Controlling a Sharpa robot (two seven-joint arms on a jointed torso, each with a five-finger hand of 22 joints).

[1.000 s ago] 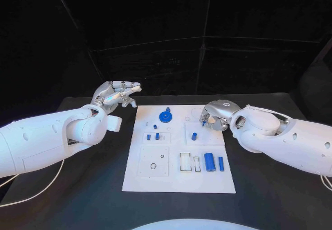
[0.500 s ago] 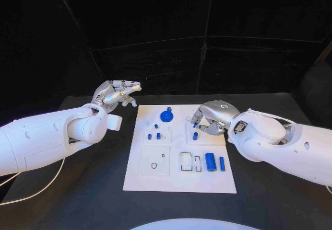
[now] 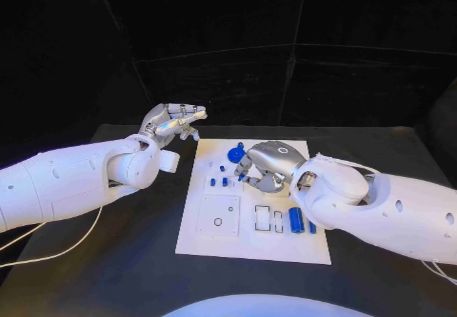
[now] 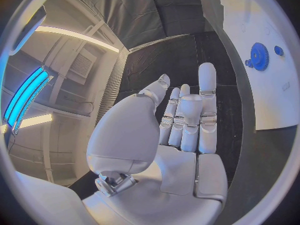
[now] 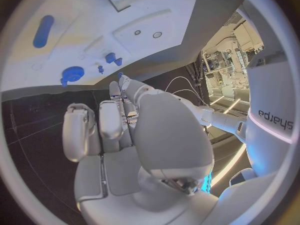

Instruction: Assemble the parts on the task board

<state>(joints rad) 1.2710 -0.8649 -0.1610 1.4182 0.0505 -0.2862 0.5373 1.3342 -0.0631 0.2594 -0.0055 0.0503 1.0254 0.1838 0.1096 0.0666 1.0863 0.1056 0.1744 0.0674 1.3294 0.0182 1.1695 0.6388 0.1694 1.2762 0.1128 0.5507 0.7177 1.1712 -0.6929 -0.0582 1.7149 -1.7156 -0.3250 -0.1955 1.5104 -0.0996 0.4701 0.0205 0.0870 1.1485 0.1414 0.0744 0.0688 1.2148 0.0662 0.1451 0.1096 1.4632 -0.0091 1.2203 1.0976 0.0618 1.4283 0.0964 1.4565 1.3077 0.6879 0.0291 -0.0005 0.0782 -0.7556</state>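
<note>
The white task board (image 3: 252, 247) lies mid-table. On it are a blue gear (image 3: 235, 155), two small blue pegs (image 3: 218, 181), and a thick blue cylinder (image 3: 296, 219) beside a slimmer one (image 3: 312, 227). My right hand (image 3: 269, 165) hovers over the board's far middle, fingers curled, pinching a small blue part (image 3: 241, 177) at its fingertips. The right wrist view shows that part (image 5: 120, 75) near the pegs (image 5: 113, 59) and gear (image 5: 73, 74). My left hand (image 3: 174, 121) is raised off the board's far left corner, fingers extended, holding nothing. The left wrist view shows it (image 4: 181, 130) with the gear (image 4: 259, 56) beyond.
Empty rectangular slots (image 3: 269, 220) sit left of the cylinders, and a square recess (image 3: 217, 218) with small holes lies at the board's left. Black table (image 3: 114, 264) surrounds the board. A white cable (image 3: 57, 254) trails at the near left.
My right hand has moved left from the board's right edge to over its far middle, carrying the small blue part. The head view has shifted slightly. The left hand stays raised.
</note>
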